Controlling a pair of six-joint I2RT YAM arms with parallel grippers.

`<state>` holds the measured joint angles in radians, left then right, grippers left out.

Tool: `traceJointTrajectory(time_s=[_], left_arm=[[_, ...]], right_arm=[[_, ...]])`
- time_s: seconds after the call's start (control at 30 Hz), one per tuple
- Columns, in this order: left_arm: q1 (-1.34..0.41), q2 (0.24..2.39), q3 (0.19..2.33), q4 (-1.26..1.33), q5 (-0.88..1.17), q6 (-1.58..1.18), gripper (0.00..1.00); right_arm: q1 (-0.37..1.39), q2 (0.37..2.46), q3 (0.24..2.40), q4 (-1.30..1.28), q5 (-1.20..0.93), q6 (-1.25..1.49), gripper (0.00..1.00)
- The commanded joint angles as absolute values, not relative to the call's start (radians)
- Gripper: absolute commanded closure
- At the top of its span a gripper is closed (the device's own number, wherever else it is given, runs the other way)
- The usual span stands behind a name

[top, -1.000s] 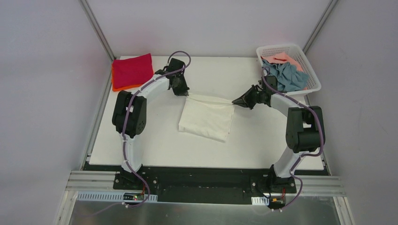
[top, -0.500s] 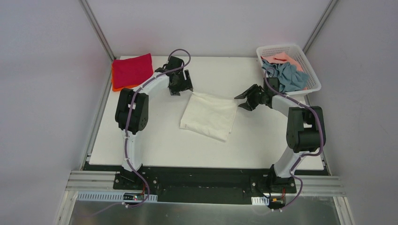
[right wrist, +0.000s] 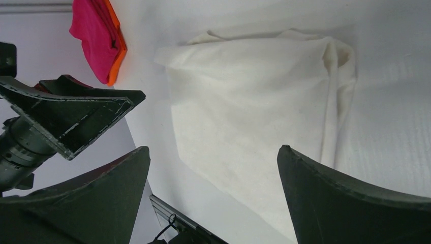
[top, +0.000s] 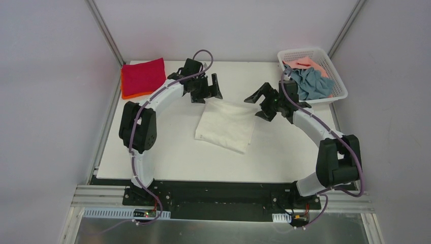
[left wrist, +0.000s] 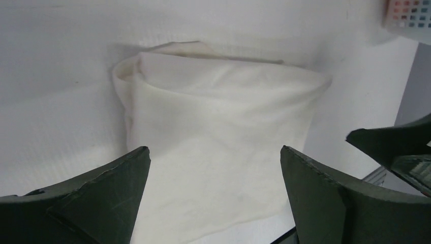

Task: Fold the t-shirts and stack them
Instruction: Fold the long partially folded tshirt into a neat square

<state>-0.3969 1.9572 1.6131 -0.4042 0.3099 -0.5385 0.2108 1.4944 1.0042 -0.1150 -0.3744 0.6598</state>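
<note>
A cream-white t-shirt [top: 226,126] lies folded in a rough rectangle at the middle of the table. My left gripper [top: 209,94] hangs open just above its far left corner, holding nothing. My right gripper [top: 258,105] hangs open at its far right corner, also holding nothing. In the left wrist view the white t-shirt [left wrist: 218,132] fills the space below the open gripper [left wrist: 214,150]. The right wrist view shows it [right wrist: 254,101] beyond the open gripper [right wrist: 213,149]. A folded crimson t-shirt [top: 143,75] rests on an orange one [top: 133,94] at the back left corner.
A white mesh basket [top: 305,52] stands at the back right corner with a crumpled grey-blue t-shirt [top: 311,84] and a salmon pink one [top: 307,63] inside. The left gripper [right wrist: 76,114] shows at the left of the right wrist view. Metal frame posts rise at both back corners.
Both grippers were shut on the white t-shirt's far corners. They have opened, let the cloth drop flat, and lifted up and back from it.
</note>
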Motion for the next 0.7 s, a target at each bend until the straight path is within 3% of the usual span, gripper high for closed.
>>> traceJointTrajectory(time_s=[0.0,0.17,0.4,0.67], left_arm=[[-0.417,1.988,1.667,-0.408,0.440,-0.512,0.01],[-0.417,2.122,1.779,-0.408,0.488,-0.509,0.01],[-0.403,2.247,1.868,-0.419,0.365,-0.483,0.01],[-0.387,2.306,1.811,-0.426,0.364,-0.536,0.01]], right_arm=[[0.237,1.543,1.026,-0.059,-0.375,0.651,0.01],[0.237,1.684,1.112,-0.046,-0.385,0.660,0.01],[0.225,1.870,1.196,-0.032,-0.341,0.673,0.01],[0.208,1.976,1.234,-0.077,-0.284,0.643,0.01]])
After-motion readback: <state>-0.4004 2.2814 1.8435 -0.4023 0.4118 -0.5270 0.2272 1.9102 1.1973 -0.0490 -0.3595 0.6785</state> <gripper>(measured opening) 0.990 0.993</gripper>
